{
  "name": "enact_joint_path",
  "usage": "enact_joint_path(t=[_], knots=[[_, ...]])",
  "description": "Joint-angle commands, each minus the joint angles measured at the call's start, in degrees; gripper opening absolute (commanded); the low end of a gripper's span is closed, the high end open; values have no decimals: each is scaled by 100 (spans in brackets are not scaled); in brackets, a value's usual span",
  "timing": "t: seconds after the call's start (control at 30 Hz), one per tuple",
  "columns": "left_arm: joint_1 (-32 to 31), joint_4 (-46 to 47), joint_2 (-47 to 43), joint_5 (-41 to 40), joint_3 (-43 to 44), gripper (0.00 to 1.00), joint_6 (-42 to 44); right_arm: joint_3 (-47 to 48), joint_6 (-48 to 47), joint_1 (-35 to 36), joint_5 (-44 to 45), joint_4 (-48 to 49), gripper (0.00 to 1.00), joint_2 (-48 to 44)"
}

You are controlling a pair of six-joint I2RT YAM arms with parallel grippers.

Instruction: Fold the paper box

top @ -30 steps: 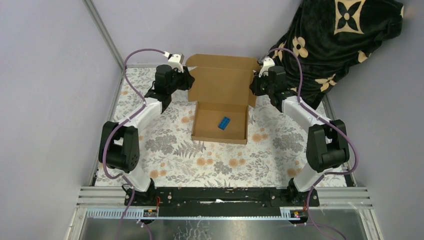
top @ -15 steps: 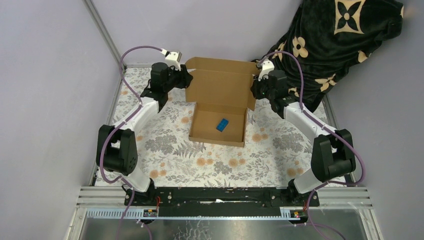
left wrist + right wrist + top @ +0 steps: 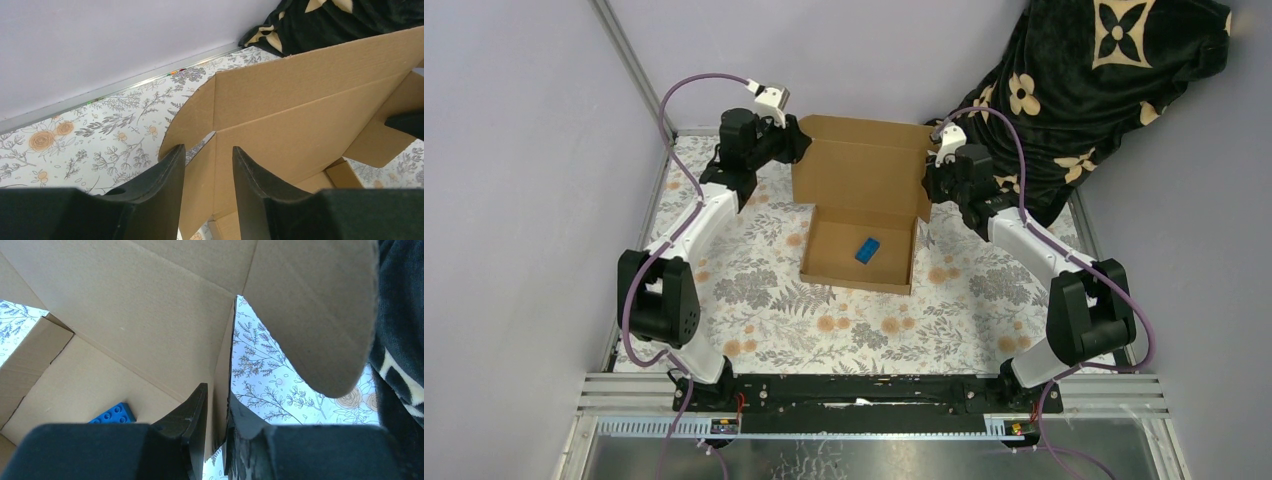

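The paper box is brown cardboard; its shallow tray lies on the floral cloth and its lid panel stands upright at the back. A small blue brick lies in the tray. My left gripper is at the lid's left edge. In the left wrist view its jaws stand open, the lid's left side flap in the gap without being pinched. My right gripper is at the lid's right edge. It is shut on the thin right side flap, with the blue brick to its left.
A black blanket with cream flowers is heaped at the back right, close to the right arm. The back wall and a metal rail bound the table behind and to the left. Floral cloth covers the table.
My left gripper has moved up at the lid's edge, and its jaws have widened. The box has shifted a little to the left. The right gripper keeps its grip.
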Motion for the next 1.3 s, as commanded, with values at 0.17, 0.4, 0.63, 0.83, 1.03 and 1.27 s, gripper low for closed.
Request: enact_joint_path(t=[0.17,0.4,0.63,0.83,1.03,1.27], knots=[[120,-530,67,-14,282,46,752,-71,-198,108,143,183,21,-317],[163,-877,238,295,559,43,943,-179,-207,117,152,210,21,-380],[165,-920,343,480,658,36,926,-209,-232,134,173,192,21,-424],[165,-998,448,531,742,36,981,-206,-294,134,196,163,21,-455],[187,-968,521,601,768,37,1014,-189,-299,134,192,145,21,-453],[184,-930,648,690,909,29,940,-188,-315,134,201,129,21,-436]])
